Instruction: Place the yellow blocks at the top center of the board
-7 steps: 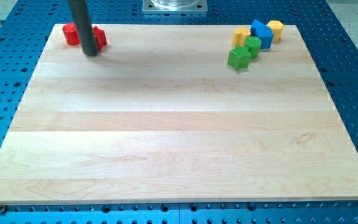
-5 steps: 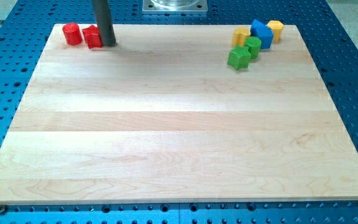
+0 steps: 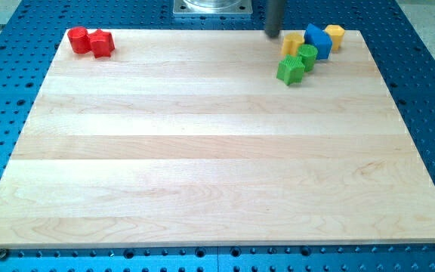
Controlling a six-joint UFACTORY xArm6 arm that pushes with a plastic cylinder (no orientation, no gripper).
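Two yellow blocks sit at the board's top right: one [image 3: 292, 42] on the left of the cluster, one [image 3: 334, 35] at the far right near the corner. Two blue blocks stand between them. Two green blocks [image 3: 306, 56] [image 3: 290, 70] lie just below. My tip [image 3: 273, 34] is at the board's top edge, just left of the left yellow block, a small gap apart.
Two red blocks [image 3: 78, 39] [image 3: 101, 43] sit touching at the board's top left corner. The wooden board [image 3: 202, 151] lies on a blue perforated table. A metal base plate [image 3: 212, 7] is at the view's top centre.
My tip has swept from beside the red blocks at the top left across to the top right, next to the left yellow block. The red blocks have shifted slightly left.
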